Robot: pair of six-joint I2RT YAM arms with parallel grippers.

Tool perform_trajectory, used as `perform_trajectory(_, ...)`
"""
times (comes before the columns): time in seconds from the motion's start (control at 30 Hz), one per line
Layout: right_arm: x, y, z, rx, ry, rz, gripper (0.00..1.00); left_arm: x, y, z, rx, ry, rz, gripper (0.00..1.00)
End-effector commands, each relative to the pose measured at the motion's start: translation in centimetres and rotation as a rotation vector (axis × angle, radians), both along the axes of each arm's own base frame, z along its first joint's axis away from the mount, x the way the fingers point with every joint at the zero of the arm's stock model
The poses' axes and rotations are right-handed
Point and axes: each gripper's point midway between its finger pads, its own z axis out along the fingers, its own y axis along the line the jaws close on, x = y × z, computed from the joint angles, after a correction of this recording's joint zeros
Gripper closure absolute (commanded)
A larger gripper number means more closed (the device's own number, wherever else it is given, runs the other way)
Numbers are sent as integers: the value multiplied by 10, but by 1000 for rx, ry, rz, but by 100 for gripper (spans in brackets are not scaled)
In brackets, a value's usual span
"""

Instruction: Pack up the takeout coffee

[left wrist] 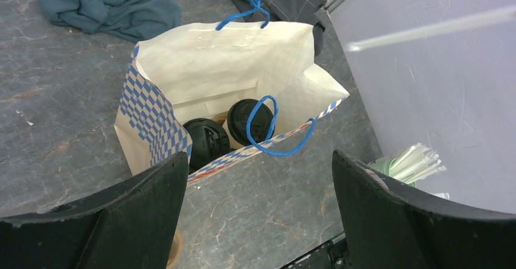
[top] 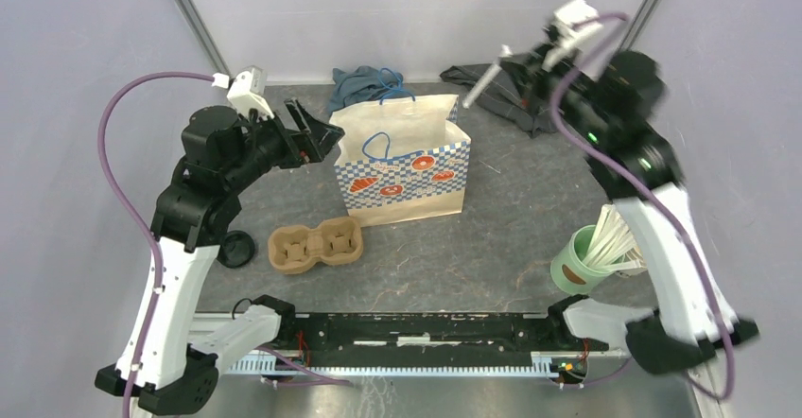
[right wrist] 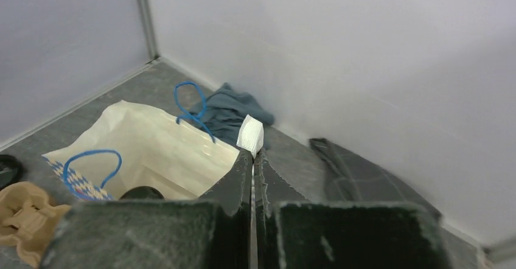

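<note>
Table (top: pixel 511 219): one, grey and mottled, with pale walls on three sides.
Arms: two. The left one reaches toward the bag from its left, and the right one is raised high over the far right corner.
Paper bag (top: pixel 402 167): one, standing upright mid-table with its mouth open. It has a blue checked band and two blue cord handles.
Cloths: two at the far edge, a blue-grey cloth (top: pixel 367 81) behind the bag and a dark cloth (top: pixel 518 101) to its right.
Cup carrier (top: pixel 315 245): one, brown pulp, lying on the table in front of the bag's left corner.
Mint-green cup (top: pixel 574 269): one, near right, holding a bunch of white sticks (top: pixel 610 236) too many to count.
Takeout coffee (left wrist: pixel 207 140): two black-lidded cups, both upright inside the bag and side by side; the second cup (left wrist: pixel 248 120) sits farther in.
Black round piece (top: pixel 236 248): one, on the table by the left arm. I cannot tell whether it is a lid or a cup.
Left gripper (top: pixel 320 130): fingers wide apart and holding nothing, just beside the bag's left edge.
Right gripper (right wrist: pixel 253 156): fingers pressed together on one white stick (top: pixel 489 78).
</note>
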Motion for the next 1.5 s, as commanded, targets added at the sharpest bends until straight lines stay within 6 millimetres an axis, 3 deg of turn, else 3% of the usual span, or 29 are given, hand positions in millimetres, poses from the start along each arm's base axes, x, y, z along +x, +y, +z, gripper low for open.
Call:
perform_trajectory(0.0, 27, 73, 21, 62, -52, 259, 100, -8, 11, 32, -31, -99, 49, 7)
perform_trajectory(0.13, 45, 133, -3, -71, 8, 273, 100, -12, 19, 32, -14, -110, 77, 7)
perform_trajectory(0.23, 55, 158, -31, -165, 34, 242, 100, -15, 22, 33, -10, -116, 87, 7)
perform_trajectory(0.63, 74, 176, -118, -604, 43, 28, 99, -18, 24, 28, 65, -104, 63, 7)
perform_trajectory(0.7, 73, 193, -129, -651, 32, 51, 91, -19, 24, 27, 72, -103, 58, 7)
perform_trajectory(0.8, 72, 218, -129, -630, 42, 52, 54, -21, 25, 27, 81, -104, 56, 7)
perform_trajectory(0.87, 71, 224, -110, -540, 62, 48, 32, -21, 26, 28, 81, -110, 59, 7)
perform_trajectory(0.97, 56, 210, -83, -418, 70, 38, 13, -22, 27, 34, 79, -123, 64, 7)
perform_trajectory(1.07, 38, 172, -56, -330, 75, -27, 2, -21, 27, 40, 71, -141, 67, 6)
perform_trajectory(1.2, 2, 112, -28, -229, 105, -98, 2, -21, 26, 56, 23, -177, 76, 6)
perform_trajectory(1.47, -80, 12, 4, 38, 127, -90, 2, -33, 19, 100, -85, -290, 40, 5)
